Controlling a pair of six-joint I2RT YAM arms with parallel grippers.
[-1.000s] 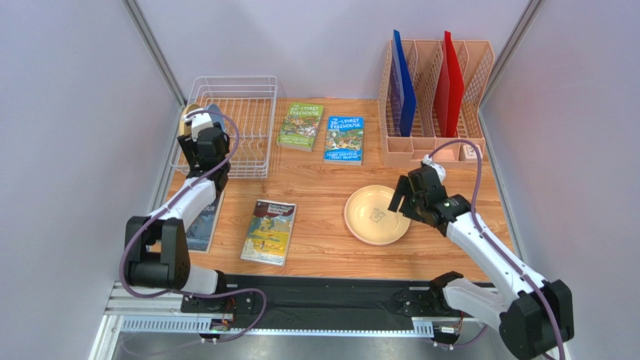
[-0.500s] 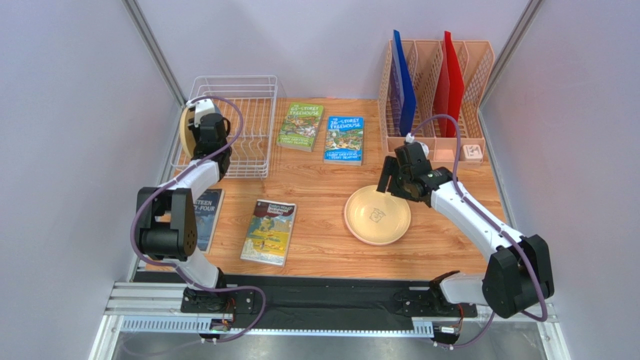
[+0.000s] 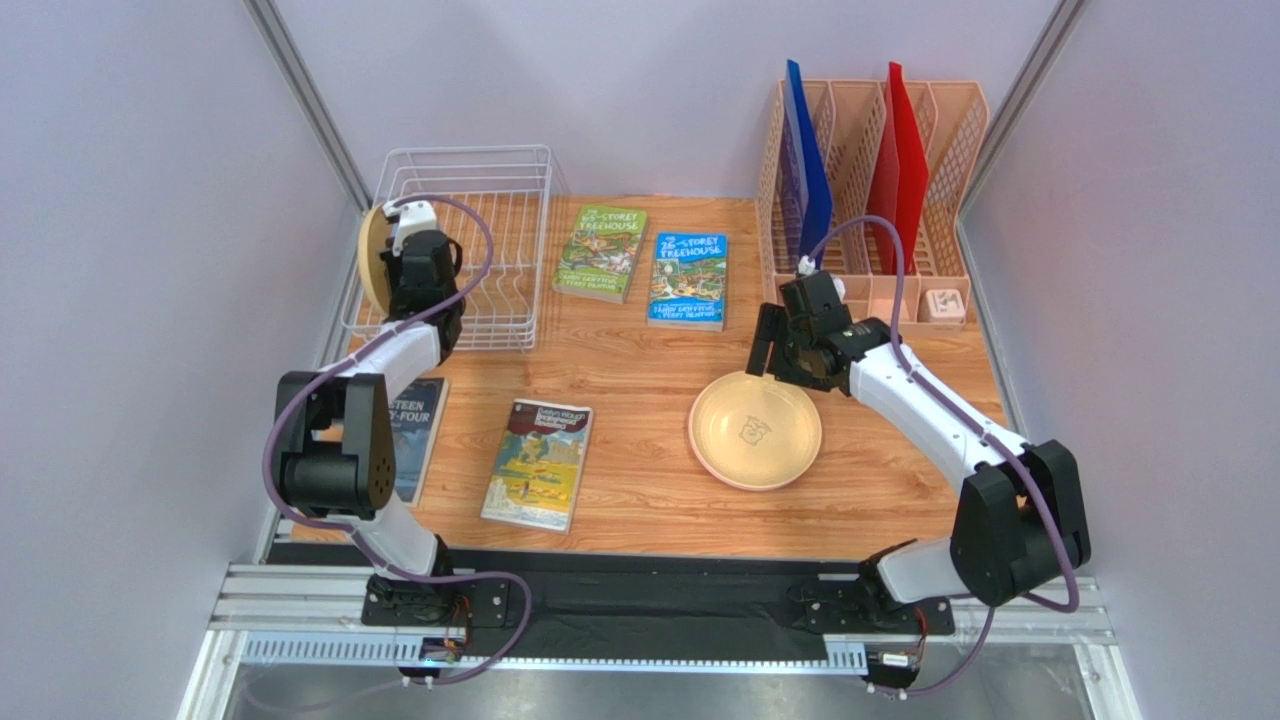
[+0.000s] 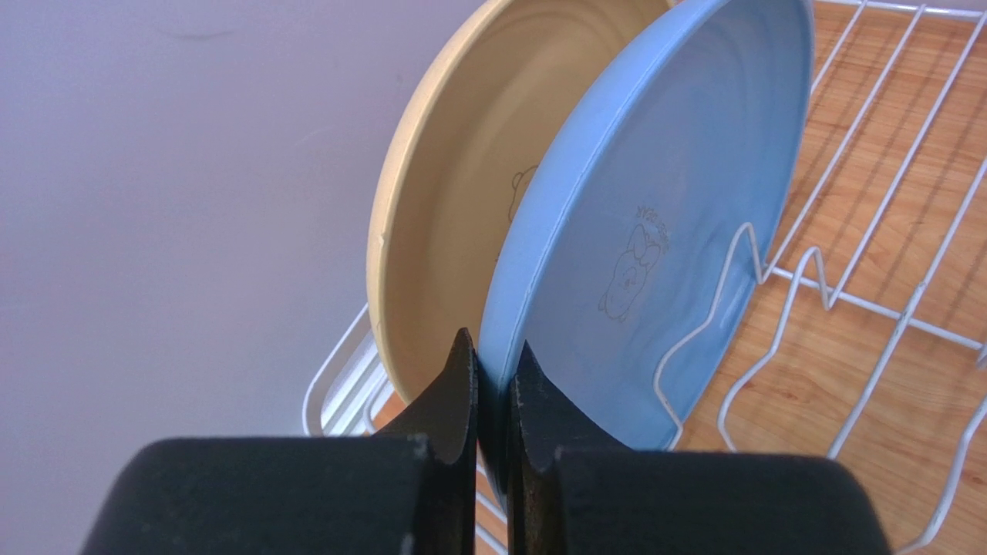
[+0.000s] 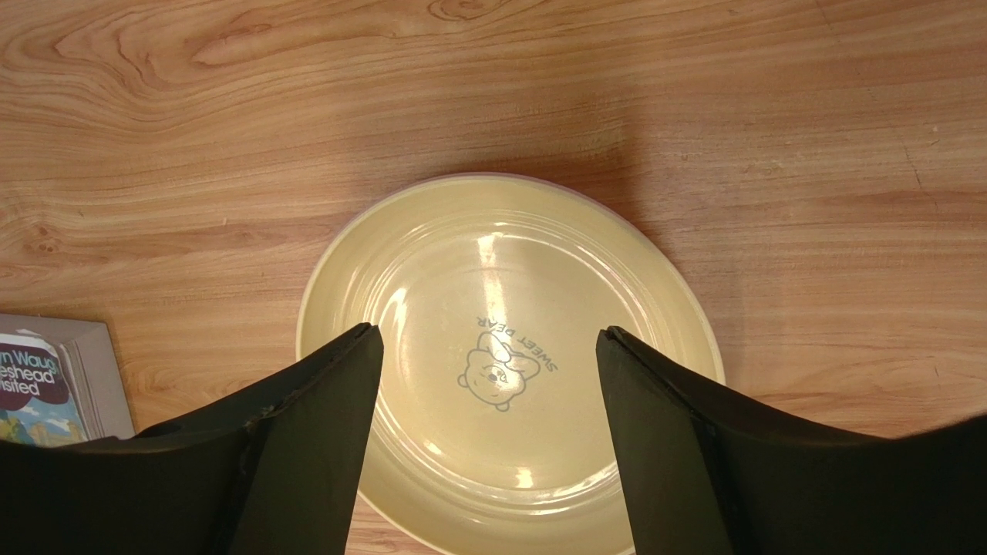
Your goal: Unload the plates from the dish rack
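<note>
My left gripper [image 4: 496, 399], wide open a second ago, is now pinching the rim of the blue plate [image 4: 649, 231], which is standing beside a cream plate [image 4: 446, 220] in the rack [image 3: 489, 248]. My right gripper [image 5: 487, 347], having shifted, is hovering open over the second cream plate [image 5: 510, 463] on the table [image 5: 811, 139].

My left claw [image 4: 496, 376] covers the low rim of the light blue plate [image 4: 649, 208]. That plate hides much of the rear cream plate [image 4: 446, 220], and from above my own wrist blocks the blue one altogether. My right claw [image 5: 487, 347] and the lower edge of its view cut off the near rim of the flat cream plate [image 5: 498, 254], and a book [image 5: 41, 382] is clipped at the left edge.
</note>
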